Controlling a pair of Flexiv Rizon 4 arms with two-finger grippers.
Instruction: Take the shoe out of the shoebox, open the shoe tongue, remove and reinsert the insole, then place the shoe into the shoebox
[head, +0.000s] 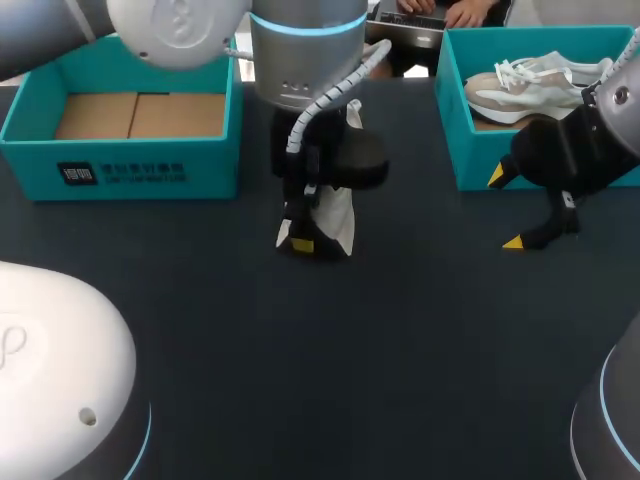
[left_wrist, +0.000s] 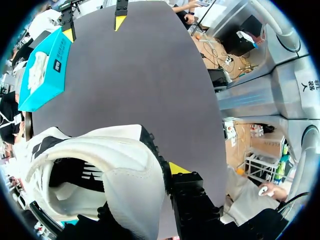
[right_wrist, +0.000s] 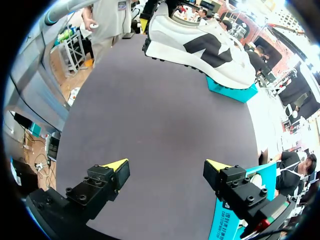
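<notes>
A white shoe with black side marks is over the middle of the table, gripped at its collar by my left gripper, which is shut on it. In the left wrist view the shoe fills the space beside one yellow fingertip; the other finger is hidden by the shoe. My right gripper stands open to the right of it, in front of the teal shoebox. From the right wrist view the shoe lies side-on well ahead of the open right gripper.
The right shoebox holds a second, beige and white shoe. Another teal box with a cardboard floor stands at the back left. Bare dark table spreads across the front.
</notes>
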